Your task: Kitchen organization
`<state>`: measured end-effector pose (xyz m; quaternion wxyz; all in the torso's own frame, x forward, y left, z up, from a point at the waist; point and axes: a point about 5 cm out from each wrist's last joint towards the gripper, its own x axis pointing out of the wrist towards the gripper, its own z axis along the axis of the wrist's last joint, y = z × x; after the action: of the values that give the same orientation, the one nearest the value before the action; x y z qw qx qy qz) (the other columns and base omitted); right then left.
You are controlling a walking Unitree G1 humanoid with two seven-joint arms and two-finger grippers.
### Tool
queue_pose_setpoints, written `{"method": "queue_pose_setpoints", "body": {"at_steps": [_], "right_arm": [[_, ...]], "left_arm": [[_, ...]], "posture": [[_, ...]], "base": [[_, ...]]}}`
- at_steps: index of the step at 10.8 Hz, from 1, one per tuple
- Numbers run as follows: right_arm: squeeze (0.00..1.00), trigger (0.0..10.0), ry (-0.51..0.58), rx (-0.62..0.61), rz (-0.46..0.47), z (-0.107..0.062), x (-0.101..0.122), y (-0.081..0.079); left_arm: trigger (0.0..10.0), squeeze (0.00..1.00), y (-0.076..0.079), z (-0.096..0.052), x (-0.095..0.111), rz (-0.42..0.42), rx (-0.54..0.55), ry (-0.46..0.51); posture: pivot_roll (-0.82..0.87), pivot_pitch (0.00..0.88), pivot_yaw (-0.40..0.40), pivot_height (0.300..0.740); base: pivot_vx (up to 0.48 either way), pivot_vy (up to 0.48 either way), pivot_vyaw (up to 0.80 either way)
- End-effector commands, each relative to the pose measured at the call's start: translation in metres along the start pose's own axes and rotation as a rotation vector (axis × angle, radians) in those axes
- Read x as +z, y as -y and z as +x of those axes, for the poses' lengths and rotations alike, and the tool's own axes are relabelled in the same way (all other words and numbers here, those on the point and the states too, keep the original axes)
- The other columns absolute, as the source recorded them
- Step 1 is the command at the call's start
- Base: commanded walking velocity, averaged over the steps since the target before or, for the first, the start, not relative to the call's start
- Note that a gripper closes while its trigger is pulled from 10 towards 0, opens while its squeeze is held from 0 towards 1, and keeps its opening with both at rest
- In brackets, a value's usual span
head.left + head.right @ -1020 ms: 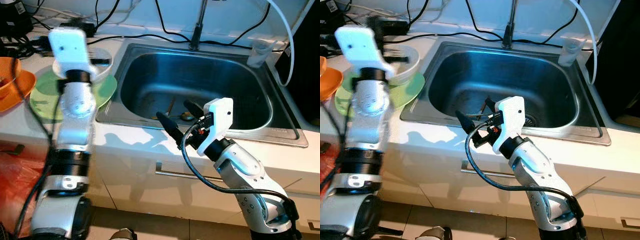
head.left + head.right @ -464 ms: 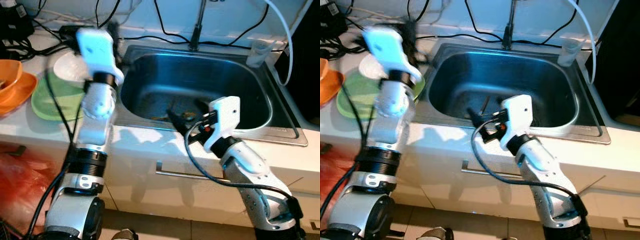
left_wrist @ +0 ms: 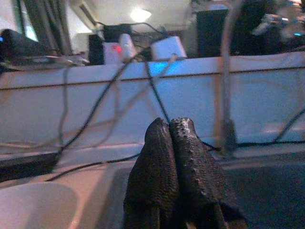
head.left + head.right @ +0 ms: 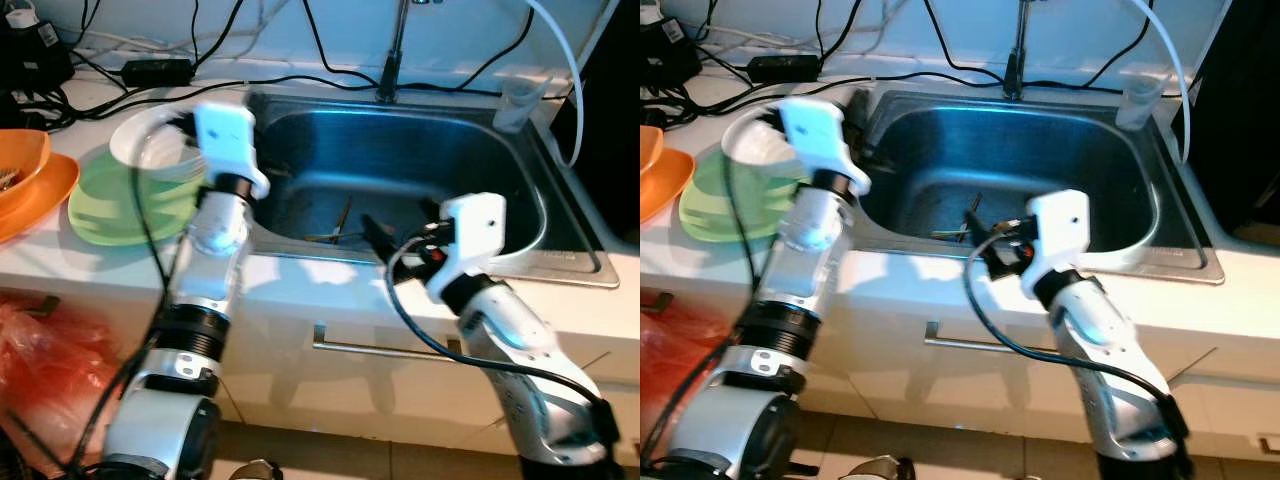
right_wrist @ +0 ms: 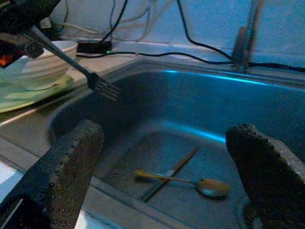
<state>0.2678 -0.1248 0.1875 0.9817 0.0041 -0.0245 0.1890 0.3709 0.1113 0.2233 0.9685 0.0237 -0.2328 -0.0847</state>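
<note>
Right hand point(image 5: 167, 157) hangs over the near rim of the sink point(image 4: 520, 160), fingers spread wide and empty; one spoon point(image 5: 190, 182) and one dark chopstick-like utensil point(image 5: 171, 172) lie on the basin floor ahead of and below it, crossing, the spoon's long axis roughly across the hand's line of reach; the right hand is the nearer. Left hand point(image 3: 177, 143) is clenched, and one fork point(image 5: 71, 62) projects from it above the sink's left edge; on the desk stand one white bowl point(image 4: 150, 150) on one green plate point(image 4: 110, 215).

Left gripper point(image 3: 174, 138) raised with fingers pressed together; right gripper point(image 5: 162, 162) spread wide.
</note>
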Motion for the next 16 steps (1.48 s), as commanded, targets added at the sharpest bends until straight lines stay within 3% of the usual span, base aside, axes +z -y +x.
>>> {"method": "queue_pose_setpoints", "body": {"at_steps": [1, 3, 5, 8, 10, 11, 12, 13, 14, 15, 16], "right_arm": [[0.00, 10.0, 0.004, -0.041, -0.020, -0.005, 0.004, 0.005], [0.00, 10.0, -0.007, -0.078, -0.033, -0.012, 0.005, 0.010], [0.00, 10.0, -0.023, -0.064, -0.020, -0.015, 0.005, 0.006], [0.00, 10.0, -0.039, 0.041, 0.035, -0.019, 0.007, -0.009], [0.00, 10.0, -0.059, 0.120, 0.052, -0.022, 0.004, -0.022], [0.00, 10.0, -0.066, 0.131, 0.062, -0.022, 0.004, -0.026], [0.00, 10.0, -0.069, 0.136, 0.065, -0.023, 0.004, -0.027], [0.00, 10.0, -0.076, 0.142, 0.067, -0.024, 0.003, -0.028], [0.00, 10.0, -0.076, 0.143, 0.067, -0.024, 0.003, -0.029], [0.00, 10.0, -0.078, 0.144, 0.067, -0.025, 0.003, -0.030], [0.00, 10.0, -0.081, 0.146, 0.067, -0.025, 0.003, -0.030]], "left_arm": [[0.0, 0.00, 0.009, 0.001, 0.000, -0.003, -0.042, 0.010], [0.0, 0.00, 0.027, 0.003, -0.003, -0.036, -0.092, 0.001], [0.0, 0.00, 0.040, 0.003, -0.017, -0.061, -0.140, -0.067], [0.0, 0.00, 0.042, -0.001, -0.038, -0.085, -0.128, -0.180], [0.0, 0.00, 0.038, -0.001, -0.047, -0.096, -0.065, -0.250], [0.6, 0.00, 0.039, -0.005, -0.056, -0.099, -0.053, -0.301], [2.1, 0.00, 0.039, -0.007, -0.060, -0.100, -0.048, -0.329], [10.0, 0.00, 0.037, -0.010, -0.067, -0.090, -0.022, -0.374], [10.0, 0.13, 0.037, -0.011, -0.069, -0.097, -0.017, -0.390], [10.0, 0.65, 0.038, -0.014, -0.073, -0.094, -0.018, -0.424], [10.0, 1.00, 0.039, -0.015, -0.076, -0.100, -0.023, -0.447]], "posture": [[-0.09, 0.068, 0.065, 0.740], [-0.12, 0.081, 0.074, 0.740], [-0.13, 0.095, 0.070, 0.740], [-0.14, 0.102, 0.069, 0.740], [-0.14, 0.107, 0.080, 0.740], [-0.14, 0.111, 0.083, 0.740], [-0.14, 0.112, 0.085, 0.740], [-0.14, 0.115, 0.086, 0.740], [-0.14, 0.116, 0.086, 0.740], [-0.14, 0.116, 0.087, 0.740], [-0.14, 0.114, 0.088, 0.740]], "base": [[0.000, 0.000, 0.00], [0.000, 0.000, 0.00], [0.000, 0.000, 0.00], [0.000, 0.000, 0.00], [0.000, 0.000, 0.00], [0.000, 0.000, 0.00], [0.000, 0.000, 0.00], [0.000, 0.000, 0.00], [0.000, 0.000, 0.00], [0.000, 0.000, 0.00], [0.000, 0.000, 0.00]]}}
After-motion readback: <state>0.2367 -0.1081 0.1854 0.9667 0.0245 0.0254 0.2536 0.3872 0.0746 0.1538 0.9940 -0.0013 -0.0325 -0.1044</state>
